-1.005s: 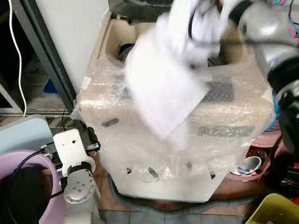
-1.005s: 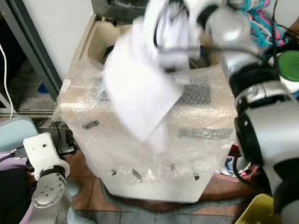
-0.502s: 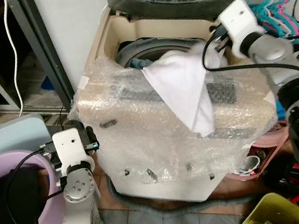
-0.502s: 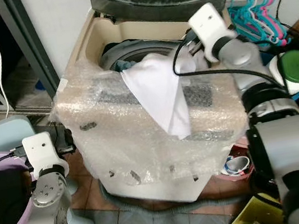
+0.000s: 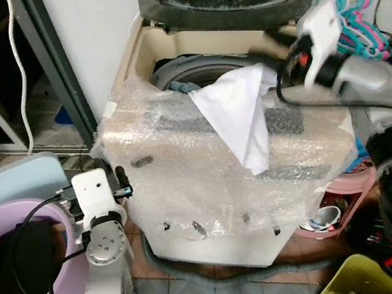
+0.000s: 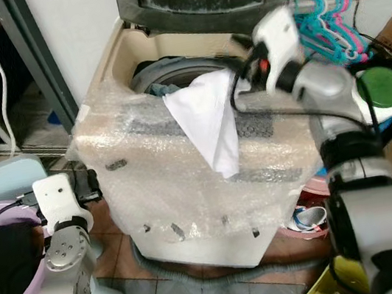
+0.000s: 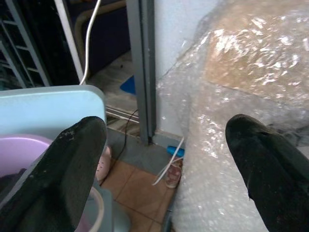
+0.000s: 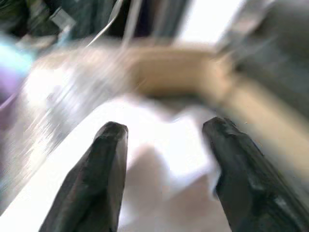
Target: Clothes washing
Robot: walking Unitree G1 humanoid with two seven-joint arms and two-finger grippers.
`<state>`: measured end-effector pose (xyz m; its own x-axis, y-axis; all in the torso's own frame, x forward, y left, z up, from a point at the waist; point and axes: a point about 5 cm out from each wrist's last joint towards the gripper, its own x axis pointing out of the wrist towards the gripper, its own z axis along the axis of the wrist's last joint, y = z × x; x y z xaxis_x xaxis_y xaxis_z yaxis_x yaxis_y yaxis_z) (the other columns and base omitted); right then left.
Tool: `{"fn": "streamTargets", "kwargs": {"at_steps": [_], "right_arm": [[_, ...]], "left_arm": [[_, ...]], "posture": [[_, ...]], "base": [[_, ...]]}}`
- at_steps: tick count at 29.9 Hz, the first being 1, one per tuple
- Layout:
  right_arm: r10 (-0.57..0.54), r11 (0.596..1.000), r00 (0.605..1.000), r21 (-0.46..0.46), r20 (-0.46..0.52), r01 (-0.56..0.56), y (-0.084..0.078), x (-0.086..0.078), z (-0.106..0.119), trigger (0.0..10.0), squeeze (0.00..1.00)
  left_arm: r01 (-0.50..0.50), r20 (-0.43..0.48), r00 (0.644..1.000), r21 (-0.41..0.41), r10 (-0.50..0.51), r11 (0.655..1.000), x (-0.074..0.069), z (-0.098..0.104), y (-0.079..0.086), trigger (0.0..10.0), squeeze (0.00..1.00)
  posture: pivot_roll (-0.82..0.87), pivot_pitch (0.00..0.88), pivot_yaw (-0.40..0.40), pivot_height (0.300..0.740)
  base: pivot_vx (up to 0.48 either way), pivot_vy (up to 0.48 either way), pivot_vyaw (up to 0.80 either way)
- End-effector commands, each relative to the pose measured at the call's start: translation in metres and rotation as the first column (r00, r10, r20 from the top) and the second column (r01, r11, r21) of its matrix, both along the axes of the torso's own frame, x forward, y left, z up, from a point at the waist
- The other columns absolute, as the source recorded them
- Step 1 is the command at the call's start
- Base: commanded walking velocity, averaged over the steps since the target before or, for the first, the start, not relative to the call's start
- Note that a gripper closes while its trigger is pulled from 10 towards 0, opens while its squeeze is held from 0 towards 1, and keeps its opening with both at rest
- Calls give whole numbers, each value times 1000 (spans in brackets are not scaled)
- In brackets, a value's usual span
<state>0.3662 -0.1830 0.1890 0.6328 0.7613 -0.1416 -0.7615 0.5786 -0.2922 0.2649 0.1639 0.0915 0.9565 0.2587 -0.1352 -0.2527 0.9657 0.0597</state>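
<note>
Cloth just beside right hand

White cloth draped over front rim of washing machine, upper part at drum opening, tapered end hanging down bubble-wrapped front panel. Machine cream, top-loading, lid raised, dark clothes inside drum.

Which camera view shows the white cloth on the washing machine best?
The left eye view: the white cloth is sharp, hanging over the machine's bubble-wrapped front edge. The right eye view matches. The right wrist view shows it blurred, between open fingers.
</note>
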Motion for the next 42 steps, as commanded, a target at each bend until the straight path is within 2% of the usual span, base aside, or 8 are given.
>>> {"fn": "streamTargets", "kwargs": {"at_steps": [1,7,15,17,22,30,35,42], "right_arm": [[6,998,1000,-62,-13,-6,-1,0,-4,10000,1000],[-265,950,964,-181,-30,256,-15,12,-23,10000,1000],[-798,602,589,150,124,784,-70,32,38,10000,1000],[-810,586,570,197,137,786,-71,32,45,10000,1000],[-777,627,605,305,173,717,-59,31,54,10000,1000],[-159,969,986,198,46,147,8,-9,8,10000,1000],[-89,994,996,59,-10,89,6,-18,-16,10000,1000],[-358,934,933,-3,-29,358,-29,-1,-17,10000,1000]], "left_arm": [[15,-1,1000,1,-15,1000,1,0,-3,10000,0],[14,1,1000,2,-14,1000,1,0,-3,10000,0],[7,-2,1000,3,-7,1000,0,0,-2,10000,0],[7,-1,1000,3,-7,1000,0,0,-1,10000,0],[7,2,1000,-2,-7,1000,-1,0,-2,10000,0],[20,2,1000,-7,-20,1000,-1,0,-4,10000,0],[30,5,1000,-7,-30,1000,0,0,-6,10000,0],[24,4,1000,-3,-24,1000,-1,0,-3,10000,0]], "posture": [[7,0,-48,740],[16,0,-53,740],[18,0,-53,740],[17,0,-53,740],[14,0,-52,740],[4,0,-45,740],[5,0,-44,740],[17,0,-48,740]], "base": [[0,0,0],[0,0,0],[0,0,0],[0,0,0],[0,0,0],[0,0,0],[0,0,0],[0,0,0]]}}
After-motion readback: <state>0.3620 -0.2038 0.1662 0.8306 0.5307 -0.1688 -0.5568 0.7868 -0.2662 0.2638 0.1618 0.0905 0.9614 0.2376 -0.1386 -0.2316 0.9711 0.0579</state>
